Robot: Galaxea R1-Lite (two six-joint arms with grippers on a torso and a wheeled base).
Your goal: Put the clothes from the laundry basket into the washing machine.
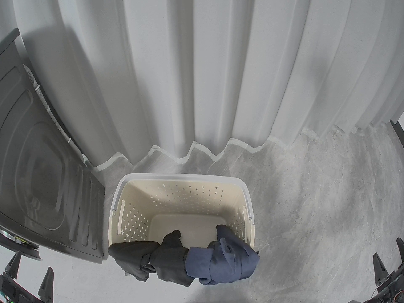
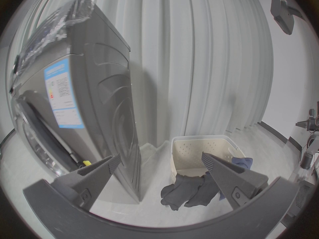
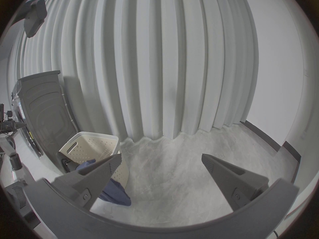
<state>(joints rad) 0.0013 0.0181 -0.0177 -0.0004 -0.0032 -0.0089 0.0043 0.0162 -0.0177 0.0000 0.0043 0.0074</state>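
With both your jaws open and empty, pinch a bunched fold of the likely soft, floppy dark grey garment (image 1: 147, 259) or blue garment (image 1: 225, 261) draped over the near rim of the cream perforated laundry basket (image 1: 181, 176).

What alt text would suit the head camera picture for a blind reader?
A cream laundry basket stands on a grey floor, with a dark grey garment and a blue garment draped over its near rim. A grey washing machine is to its left and a white curtain hangs behind. The open left gripper and right gripper show at the bottom corners.
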